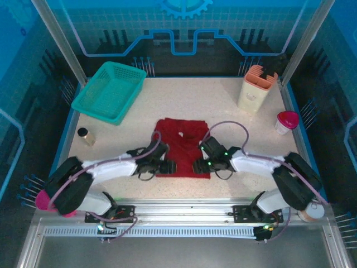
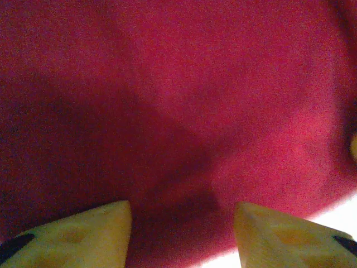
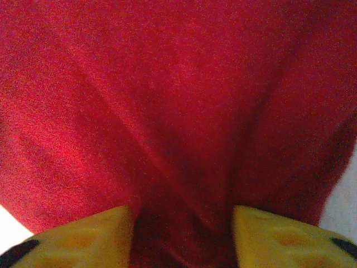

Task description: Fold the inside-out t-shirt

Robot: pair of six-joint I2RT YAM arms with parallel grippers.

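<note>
The inside-out t-shirt (image 1: 184,142) is dark red and lies bunched into a rough rectangle at the middle of the table. My left gripper (image 1: 170,167) is at the shirt's near left edge and my right gripper (image 1: 198,166) at its near right edge, tips facing each other. In the left wrist view the yellow fingers (image 2: 100,229) stand apart over the red cloth (image 2: 178,100), with left gripper (image 2: 183,223) open just above the hem. In the right wrist view the right gripper (image 3: 183,223) is open, and creases of the cloth (image 3: 167,100) run down into the gap.
A teal basket (image 1: 109,92) sits at the back left. At the back right stands a beige holder with an orange top (image 1: 256,88), and a pink-lidded cup (image 1: 286,121) is beside it. A small bottle (image 1: 85,135) stands at the left edge.
</note>
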